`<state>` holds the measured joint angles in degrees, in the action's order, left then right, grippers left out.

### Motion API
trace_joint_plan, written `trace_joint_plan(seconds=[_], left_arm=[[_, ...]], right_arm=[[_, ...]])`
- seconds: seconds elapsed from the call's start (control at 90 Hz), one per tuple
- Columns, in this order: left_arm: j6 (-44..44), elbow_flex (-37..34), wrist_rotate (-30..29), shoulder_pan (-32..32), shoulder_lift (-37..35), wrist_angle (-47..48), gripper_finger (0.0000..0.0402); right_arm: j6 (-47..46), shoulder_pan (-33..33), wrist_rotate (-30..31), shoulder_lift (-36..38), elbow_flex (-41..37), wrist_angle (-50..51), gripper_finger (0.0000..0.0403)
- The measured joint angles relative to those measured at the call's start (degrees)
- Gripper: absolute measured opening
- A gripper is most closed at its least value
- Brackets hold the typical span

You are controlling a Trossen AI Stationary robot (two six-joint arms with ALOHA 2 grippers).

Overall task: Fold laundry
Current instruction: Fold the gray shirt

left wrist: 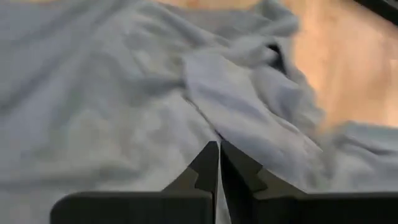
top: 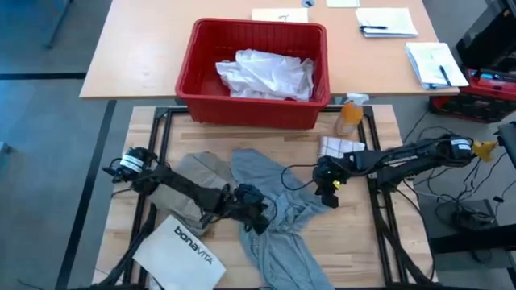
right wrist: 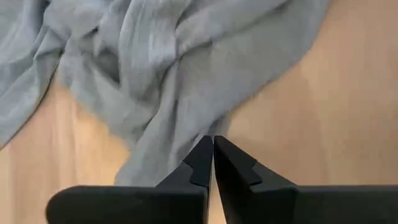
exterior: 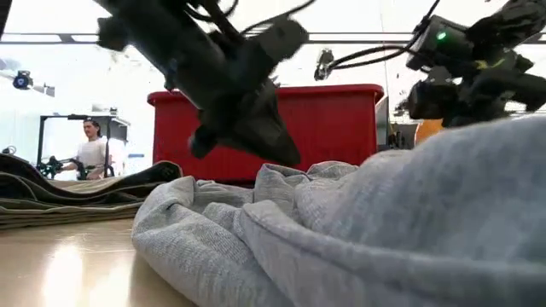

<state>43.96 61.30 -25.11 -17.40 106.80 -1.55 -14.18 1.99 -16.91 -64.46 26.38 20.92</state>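
Counter (top: 367, 242) is wooden and carries most of the load; red basket (top: 251, 76) sits on the far side of it and serves as landmark. White shirt (top: 266, 74) lies crumpled inside the red basket, not yet taken out, unfolded. Grey T-shirt (top: 278, 213) sprawls rumpled on the counter in front of the red basket, bunched in ridges with no clean fold line showing, so folding of it looks barely started. Khaki-tan piece (top: 189, 189) lies in front of the red basket toward its left, beside the grey T-shirt, partly under the left arm, folded in flat layers. Stiff white bonavita bag (top: 181, 254) lies farther out from the red basket than the khaki-tan piece. Left hand (top: 250, 211) is over the grey T-shirt's middle, fingers pressed together with nothing between the tips. Right hand (top: 329, 189) is at the T-shirt's right edge, in front of the basket's right corner, fingers shut at the cloth's hem, holding nothing. Judgement: only the khaki-tan piece is folded so far, the other two garments remain.
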Motion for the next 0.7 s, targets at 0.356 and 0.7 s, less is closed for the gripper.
trace_joint_plan(seconds=[0.356,0.7], left_arm=[[-13.50,0.04,13.66,15.60,1.88,-5.56,0.0000],[-12.76,0.07,16.10,18.27,5.79,-5.74,0.0000]], right_arm=[[-11.52,-7.51,3.49,3.71,-4.15,-0.72,0.0000],[-17.65,-7.33,2.83,3.27,-9.31,-4.25,0.0000]])
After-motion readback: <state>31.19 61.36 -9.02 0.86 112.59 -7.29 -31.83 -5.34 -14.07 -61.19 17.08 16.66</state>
